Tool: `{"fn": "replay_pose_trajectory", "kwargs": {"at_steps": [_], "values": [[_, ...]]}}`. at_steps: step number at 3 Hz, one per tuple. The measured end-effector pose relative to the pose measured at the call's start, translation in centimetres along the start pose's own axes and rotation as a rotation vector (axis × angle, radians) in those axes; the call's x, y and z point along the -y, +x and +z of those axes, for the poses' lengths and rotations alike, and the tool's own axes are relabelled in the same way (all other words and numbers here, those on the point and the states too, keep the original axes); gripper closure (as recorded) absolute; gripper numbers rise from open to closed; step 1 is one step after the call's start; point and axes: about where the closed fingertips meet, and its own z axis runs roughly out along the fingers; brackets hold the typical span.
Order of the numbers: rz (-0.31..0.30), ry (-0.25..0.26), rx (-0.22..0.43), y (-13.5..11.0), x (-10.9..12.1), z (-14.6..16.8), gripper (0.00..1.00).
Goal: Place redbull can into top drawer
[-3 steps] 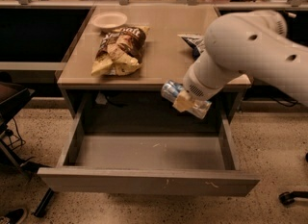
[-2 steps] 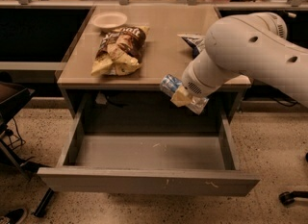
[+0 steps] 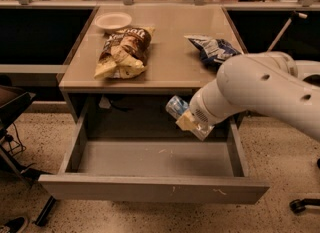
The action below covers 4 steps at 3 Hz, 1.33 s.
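A: Camera view check: where is the gripper (image 3: 189,121) against the table (image 3: 175,67)?

B: Just below the table's front edge, toward its right side. It sits at the end of the white arm (image 3: 260,87), which comes in from the table's right.

A: And its fingers?

B: Closed around the redbull can (image 3: 176,107). The can is tilted, its blue and silver end pointing up and left under the table's front lip.

A: The top drawer (image 3: 150,189)?

B: Pulled out in front of the table, with its scuffed front panel nearest the camera. The can hangs above the drawer's back right part, clear of its floor.

A: On the table itself?

B: A brown snack bag (image 3: 122,52) left of centre, a blue-and-white snack bag (image 3: 212,49) at the right, and a white bowl (image 3: 113,21) at the back left.
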Motion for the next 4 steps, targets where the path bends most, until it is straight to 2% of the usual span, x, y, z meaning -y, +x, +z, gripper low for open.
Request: {"fn": "replay_pose_trajectory", "kwargs": {"at_steps": [1,2,3,4], "values": [[0.031,-0.042,0.001,2.2,-2.2,4.0,1.00],[0.047,-0.086,-0.011,2.8,-2.5,8.6,1.00],[0.065,-0.110,-0.053,2.7,-0.9,13.4,1.00],[0.106,-0.105,-0.089,3.9,2.1,15.7,1.00]]}}
